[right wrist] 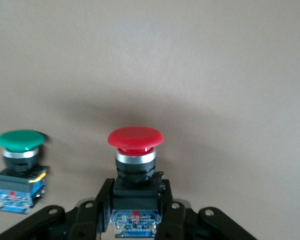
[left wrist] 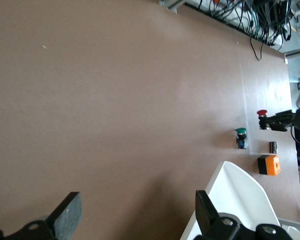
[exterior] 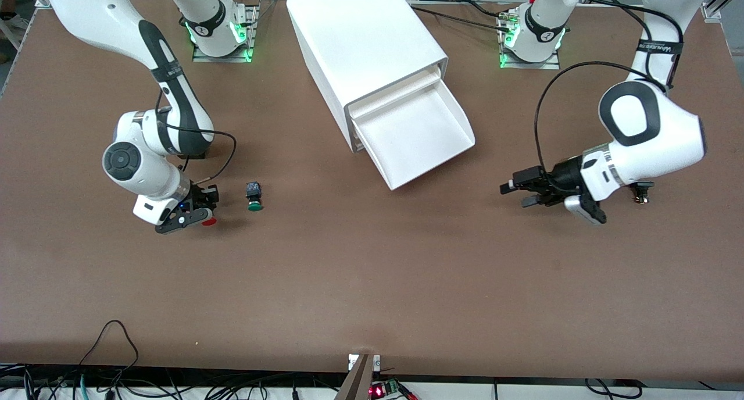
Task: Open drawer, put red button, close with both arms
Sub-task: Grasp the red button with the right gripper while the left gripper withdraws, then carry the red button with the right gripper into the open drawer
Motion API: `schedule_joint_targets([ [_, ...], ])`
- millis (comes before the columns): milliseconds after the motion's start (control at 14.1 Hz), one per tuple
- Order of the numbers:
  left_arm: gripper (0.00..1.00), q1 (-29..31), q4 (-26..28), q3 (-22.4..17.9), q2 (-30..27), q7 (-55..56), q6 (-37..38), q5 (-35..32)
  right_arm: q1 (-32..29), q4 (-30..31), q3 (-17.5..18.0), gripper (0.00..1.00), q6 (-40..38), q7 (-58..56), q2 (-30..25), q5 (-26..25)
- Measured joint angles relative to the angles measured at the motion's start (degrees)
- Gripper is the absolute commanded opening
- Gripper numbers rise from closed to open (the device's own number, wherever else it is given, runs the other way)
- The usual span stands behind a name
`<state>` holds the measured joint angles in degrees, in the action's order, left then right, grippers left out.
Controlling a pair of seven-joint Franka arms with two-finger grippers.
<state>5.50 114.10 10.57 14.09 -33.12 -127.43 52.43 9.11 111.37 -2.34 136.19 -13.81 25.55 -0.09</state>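
The white cabinet (exterior: 366,45) stands at the middle of the table near the robots' bases. Its drawer (exterior: 418,138) is pulled out toward the front camera and holds nothing; its corner also shows in the left wrist view (left wrist: 240,200). My right gripper (exterior: 189,217) is shut on the black body of the red button (exterior: 209,221), low at the table near the right arm's end. The right wrist view shows the red cap (right wrist: 135,139) ahead of the gripper (right wrist: 135,202). My left gripper (exterior: 519,193) is open and empty beside the drawer, toward the left arm's end, and also shows in its own view (left wrist: 137,207).
A green-capped button (exterior: 254,196) lies on the table beside the red one, toward the drawer; it also shows in the wrist views (right wrist: 20,150) (left wrist: 241,136). An orange box (left wrist: 268,165) sits near it. A small dark object (exterior: 642,190) lies under the left arm.
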Motion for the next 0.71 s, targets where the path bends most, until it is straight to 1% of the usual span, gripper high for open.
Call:
schedule_joint_targets([
  [142,1.0,0.04,-0.06,-0.23,-1.3,0.0,-0.97,-1.14,-0.01,-4.27,0.55,0.33,-4.05,-0.13,-1.94,0.0],
  [284,1.0,0.03,-0.62,-2.25,-3.12,0.07,0.03,-6.85,0.02,-9.58,2.41,0.33,-7.55,-0.16,-3.28,0.01],
  [355,1.0,0.07,-1.73,-3.74,-3.94,0.09,2.59,-10.11,0.03,-12.37,3.77,0.33,-9.0,-0.16,-3.57,0.01],
  [497,1.0,0.18,-5.09,-7.13,-5.03,0.16,8.93,-16.3,0.04,-17.04,7.38,0.33,-10.48,-0.17,-3.67,0.02],
  [711,1.0,0.39,-10.73,-10.83,-5.71,0.21,16.84,-25.93,0.34,-21.6,14.68,0.33,-10.76,-0.32,-3.53,0.01],
])
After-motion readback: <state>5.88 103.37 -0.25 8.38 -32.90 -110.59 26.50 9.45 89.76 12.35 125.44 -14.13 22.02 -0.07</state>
